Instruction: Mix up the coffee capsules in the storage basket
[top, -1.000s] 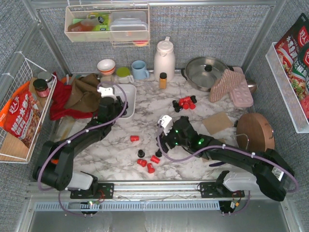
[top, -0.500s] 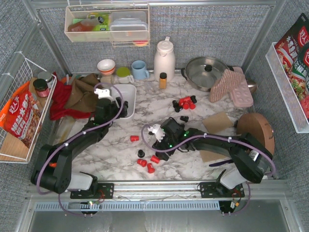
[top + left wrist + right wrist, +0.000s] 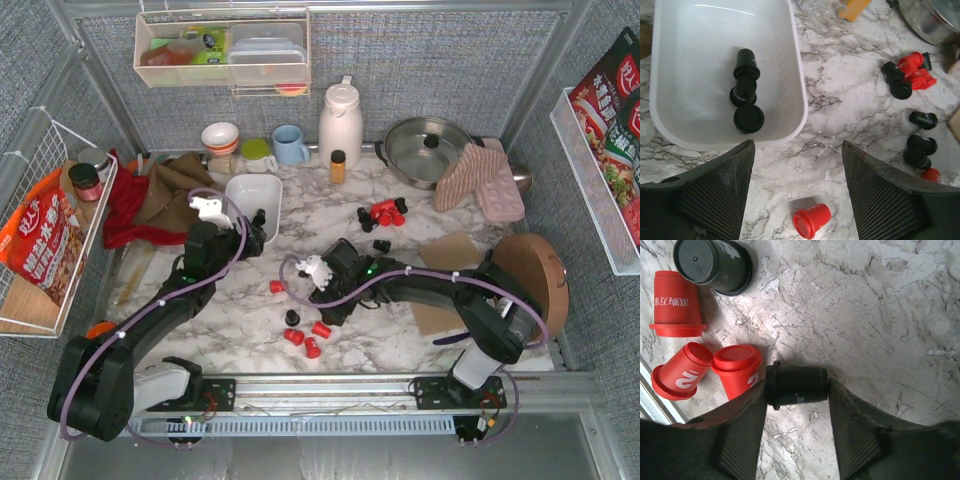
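Observation:
The white storage basket (image 3: 240, 192) holds three black capsules (image 3: 746, 90); its rim shows in the left wrist view (image 3: 800, 75). My left gripper (image 3: 250, 238) is open and empty (image 3: 796, 146), just in front of the basket, with a lone red capsule (image 3: 811, 220) lying below it (image 3: 277, 287). My right gripper (image 3: 323, 297) is shut on a black capsule (image 3: 796, 385) lying on its side at table level. Three red capsules (image 3: 737, 370) and one black capsule (image 3: 715, 265) lie beside it. A red and black cluster (image 3: 382, 212) lies further back.
An amber bottle (image 3: 338, 166), a white thermos (image 3: 340, 122), a blue mug (image 3: 290, 145) and a steel pot (image 3: 430, 150) stand at the back. Cloths (image 3: 150, 200) lie left of the basket. An oven mitt (image 3: 480, 180), cardboard (image 3: 450, 252) and a wooden disc (image 3: 530, 272) lie at the right.
My right gripper moved down to the near capsule group and closed on the black capsule. My left gripper drew back out of the basket toward me.

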Controlling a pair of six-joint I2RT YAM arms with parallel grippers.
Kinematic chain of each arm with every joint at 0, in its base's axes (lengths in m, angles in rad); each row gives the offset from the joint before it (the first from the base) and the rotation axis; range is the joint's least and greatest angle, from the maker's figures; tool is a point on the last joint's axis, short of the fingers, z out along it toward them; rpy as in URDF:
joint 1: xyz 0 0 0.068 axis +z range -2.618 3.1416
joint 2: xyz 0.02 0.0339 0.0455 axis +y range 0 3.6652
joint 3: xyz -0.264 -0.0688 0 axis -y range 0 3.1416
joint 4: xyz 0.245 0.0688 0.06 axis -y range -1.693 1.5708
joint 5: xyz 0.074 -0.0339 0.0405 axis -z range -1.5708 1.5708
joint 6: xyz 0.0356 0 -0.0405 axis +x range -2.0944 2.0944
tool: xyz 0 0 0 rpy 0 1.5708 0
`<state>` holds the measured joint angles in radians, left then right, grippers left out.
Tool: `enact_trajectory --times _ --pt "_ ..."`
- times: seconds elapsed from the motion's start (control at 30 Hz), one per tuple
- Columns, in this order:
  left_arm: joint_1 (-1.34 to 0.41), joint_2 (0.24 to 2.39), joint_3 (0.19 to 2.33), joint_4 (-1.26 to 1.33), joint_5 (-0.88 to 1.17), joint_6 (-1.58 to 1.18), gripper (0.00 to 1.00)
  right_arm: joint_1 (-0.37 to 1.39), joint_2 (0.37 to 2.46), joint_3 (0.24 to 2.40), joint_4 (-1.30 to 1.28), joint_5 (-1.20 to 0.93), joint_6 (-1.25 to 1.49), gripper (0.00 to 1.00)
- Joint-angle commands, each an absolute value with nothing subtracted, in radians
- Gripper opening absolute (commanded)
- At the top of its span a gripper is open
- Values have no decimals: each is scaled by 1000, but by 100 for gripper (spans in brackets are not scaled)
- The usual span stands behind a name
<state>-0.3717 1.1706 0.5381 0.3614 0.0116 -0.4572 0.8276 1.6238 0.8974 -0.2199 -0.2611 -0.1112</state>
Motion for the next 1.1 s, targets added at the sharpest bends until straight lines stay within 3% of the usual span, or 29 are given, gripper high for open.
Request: enact_trajectory --times 0.0,0.3,0.67,1.07 --pt "-373 1154 527 417 115 -459 78 831 1629 912 -249 -262 -129 50" --pt "-389 1163 528 432 269 -459 77 835 1447 783 -60 -230 -200 34" --pt "-553 1206 568 474 413 -483 73 845 1177 423 684 -186 -460 33" --pt "-676 1282 582 538 496 -503 65 851 1114 304 845 -148 -544 33"
